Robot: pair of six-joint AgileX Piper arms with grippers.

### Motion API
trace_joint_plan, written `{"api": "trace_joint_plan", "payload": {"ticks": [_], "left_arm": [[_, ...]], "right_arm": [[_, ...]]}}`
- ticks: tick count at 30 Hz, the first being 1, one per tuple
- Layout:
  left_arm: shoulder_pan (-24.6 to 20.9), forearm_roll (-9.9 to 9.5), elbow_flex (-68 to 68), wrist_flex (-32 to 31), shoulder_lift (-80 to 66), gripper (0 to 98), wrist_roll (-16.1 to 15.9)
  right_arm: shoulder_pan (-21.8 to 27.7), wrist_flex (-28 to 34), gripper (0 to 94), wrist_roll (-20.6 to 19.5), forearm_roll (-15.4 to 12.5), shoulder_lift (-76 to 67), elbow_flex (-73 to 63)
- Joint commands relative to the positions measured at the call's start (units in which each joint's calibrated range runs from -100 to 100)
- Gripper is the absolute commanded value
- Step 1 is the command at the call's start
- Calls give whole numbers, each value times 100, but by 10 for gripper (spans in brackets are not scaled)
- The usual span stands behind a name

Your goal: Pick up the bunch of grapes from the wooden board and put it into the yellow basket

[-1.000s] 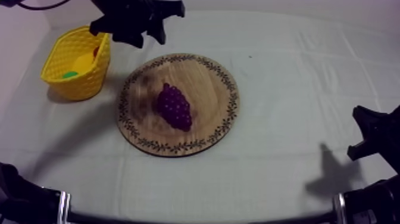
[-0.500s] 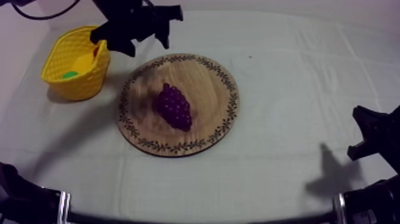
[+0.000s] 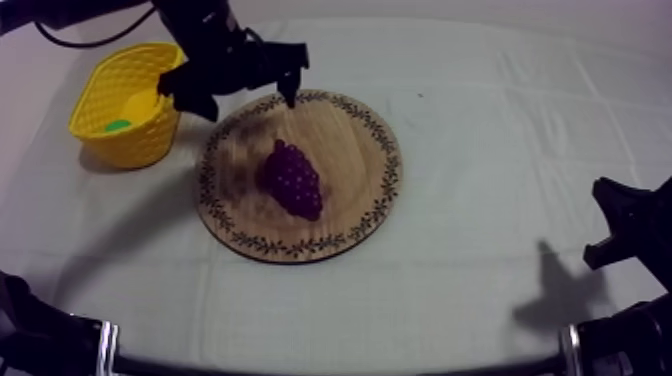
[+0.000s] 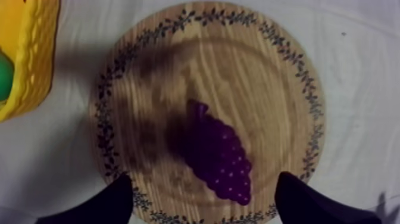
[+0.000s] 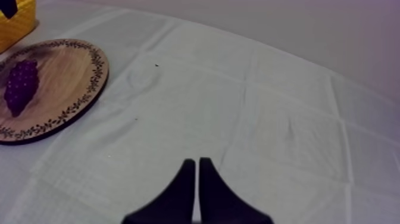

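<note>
A: Where are the grapes?

B: The bunch of grapes point(image 3: 292, 180) lies mid-way on the wooden board point(image 3: 350, 140), which sits beside the yellow basket point(image 3: 150, 140). The left gripper point(image 3: 247, 103) hovers over the board's far rim, fingers wide apart.

A: Risks?

B: An off-centre squeeze could push the bunch sideways, or the fingertips could snag the board. The right gripper point(image 5: 197, 190) rests with fingers pressed together, empty.
</note>
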Motion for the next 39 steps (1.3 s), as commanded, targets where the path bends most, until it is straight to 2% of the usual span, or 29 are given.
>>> {"api": "trace_joint_plan", "payload": {"ticks": [1,16,27,39], "left_arm": [[-9,90,90,-33,72,951,-53],[-7,568,37,18,1216,966,106],[-35,754,-556,46,2128,960,194],[-23,830,-1069,51,2818,929,179]], "right_arm": [[2,4,4,-1,1,-1,-3],[2,4,4,-1,1,-1,-3],[2,4,4,-1,1,-1,-3],[2,4,4,-1,1,-1,-3]]}}
